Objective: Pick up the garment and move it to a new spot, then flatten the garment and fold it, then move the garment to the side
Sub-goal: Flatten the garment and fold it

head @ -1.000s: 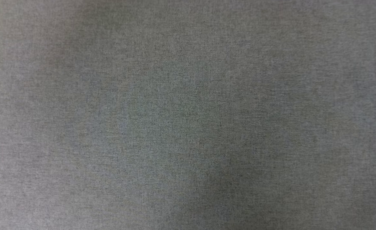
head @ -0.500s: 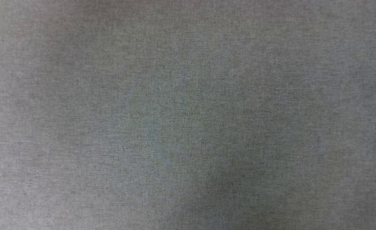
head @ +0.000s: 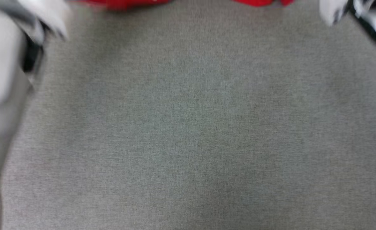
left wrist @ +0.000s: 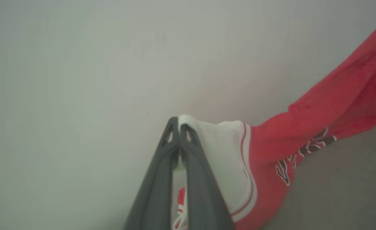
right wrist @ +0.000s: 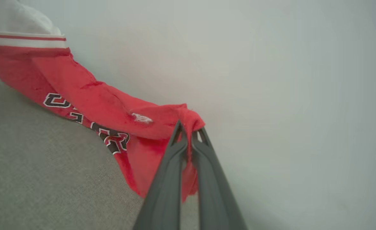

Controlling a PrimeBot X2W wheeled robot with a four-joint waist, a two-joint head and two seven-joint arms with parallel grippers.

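I see the garment [left wrist: 319, 121] in bright red, its sleeve [left wrist: 220, 150] white with thin red stripes at the seam. Its lettering [right wrist: 79, 118] is dark, outlined in white. Both the left gripper [left wrist: 178, 123] and the right gripper [right wrist: 189, 127] are dark grey. The table [head: 188, 127] wears a mottled grey weave; the wall [left wrist: 79, 64] behind is a pale grey-white.

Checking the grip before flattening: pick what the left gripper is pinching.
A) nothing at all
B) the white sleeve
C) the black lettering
B: in the left wrist view the left gripper is shut on the white sleeve of the shirt, with white fabric bunched at its fingertips.
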